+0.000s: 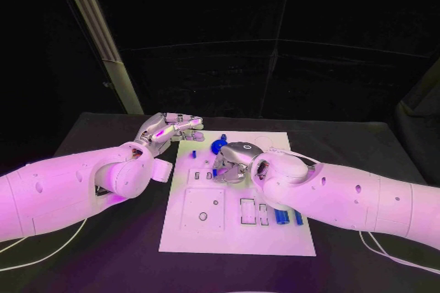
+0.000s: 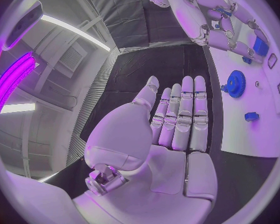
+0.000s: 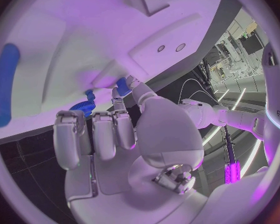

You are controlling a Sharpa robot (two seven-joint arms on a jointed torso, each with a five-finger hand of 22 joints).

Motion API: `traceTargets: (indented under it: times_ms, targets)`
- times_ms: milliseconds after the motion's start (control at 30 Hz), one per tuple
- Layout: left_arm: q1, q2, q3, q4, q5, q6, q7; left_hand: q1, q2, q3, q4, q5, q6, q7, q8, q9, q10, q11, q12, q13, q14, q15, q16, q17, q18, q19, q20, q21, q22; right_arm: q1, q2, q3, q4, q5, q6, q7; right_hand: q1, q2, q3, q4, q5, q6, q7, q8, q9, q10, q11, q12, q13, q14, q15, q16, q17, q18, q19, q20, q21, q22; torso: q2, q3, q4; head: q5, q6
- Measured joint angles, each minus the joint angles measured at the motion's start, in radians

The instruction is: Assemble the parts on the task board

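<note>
No words, numbers or signs could be read on anything. The task board (image 1: 234,232) had only shapes on it, no writing.

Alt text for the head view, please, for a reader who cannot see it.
Two white robot arms reach over a white task board on a black table. The right hand works at small blue parts near the board's middle, while the left hand hovers at its far left corner. A blue gear stands between the hands.

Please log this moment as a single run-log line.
left robot hand: open, beside white task board | right robot hand: fingers above board, grasp unclear | round blue toothed gear: on board
</note>
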Motion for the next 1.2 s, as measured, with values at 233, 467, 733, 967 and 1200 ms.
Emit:
traceTargets:
  times_ms: [233,467,733,967,1200]
  targets:
    - [0.000,0.000,0.000,-0.001,0.000,0.001,0.000,0.000,0.000,0.000,0.000,0.000,0.000,0.000,0.000,0.000,0.000,0.000,0.000,0.000,0.000,0.000,0.000,0.000,0.000,0.000,0.000,0.000,0.000,0.000,-0.002,0.000,0.003,-0.006,0.007,-0.004,-0.010,-0.010,-0.004,-0.004,0.000,-0.014,0.003,0.001,-0.005,0.000,0.000,-0.010,0.000,0.000,0.000,0.000,0.001,0.000,0.000,0.000,0.000,0.000,0.000,-0.0001,0.0001,0.000,0.000]
    - [0.000,0.000,0.000,-0.001,0.000,0.001,0.000,0.000,0.000,0.000,0.000,0.000,0.000,0.000,0.000,0.000,0.000,0.000,0.000,0.000,0.000,0.000,0.000,0.000,0.000,0.000,0.000,0.000,-0.001,-0.001,-0.004,-0.001,0.002,-0.011,0.009,-0.009,-0.025,-0.016,-0.008,-0.008,0.001,-0.042,0.007,-0.003,-0.009,0.000,0.000,-0.019,0.000,0.000,0.000,-0.005,0.001,0.000,0.000,0.000,0.000,0.000,0.000,-0.0001,0.0002,0.000,0.000]
    - [0.000,0.000,0.000,-0.001,0.000,0.002,-0.001,0.000,0.000,0.000,0.000,0.000,0.000,0.000,0.000,0.000,0.000,0.000,0.000,0.000,0.000,0.000,0.000,0.000,0.000,0.000,0.000,0.000,-0.001,-0.001,-0.005,-0.001,0.002,-0.014,0.007,-0.013,-0.040,-0.041,-0.020,-0.010,0.001,-0.075,0.015,-0.002,-0.012,0.004,0.004,-0.026,0.000,0.000,0.007,-0.005,0.000,0.000,0.003,0.004,0.000,0.000,0.000,-0.0002,0.0009,-0.002,0.000]
    - [0.000,-0.001,0.000,-0.002,0.000,0.002,-0.002,0.000,0.000,-0.003,-0.003,0.000,0.000,0.000,0.000,0.000,0.000,0.000,-0.006,0.000,0.000,0.000,-0.005,0.002,0.000,0.000,0.000,0.000,-0.001,-0.002,-0.005,-0.002,0.004,-0.015,0.000,-0.016,-0.052,-0.053,-0.037,-0.004,-0.011,-0.092,0.017,-0.002,-0.011,0.004,0.011,-0.030,0.000,-0.004,0.011,-0.010,0.000,0.000,0.004,0.011,0.000,0.000,0.000,-0.0002,0.0010,-0.002,0.000]
    - [0.000,-0.001,0.000,-0.002,0.000,0.003,-0.002,0.000,0.000,-0.003,-0.003,0.000,0.000,0.000,0.000,0.000,0.000,0.000,-0.006,0.000,0.000,0.000,-0.004,0.002,0.000,0.000,0.000,0.000,-0.001,-0.003,-0.009,-0.003,0.009,-0.016,-0.025,-0.018,-0.074,-0.074,-0.065,0.013,-0.076,-0.120,0.021,-0.002,-0.009,0.004,0.011,-0.035,0.000,0.000,0.015,-0.015,0.000,0.000,0.000,0.015,0.000,0.000,0.000,-0.0001,0.0009,-0.003,0.000]
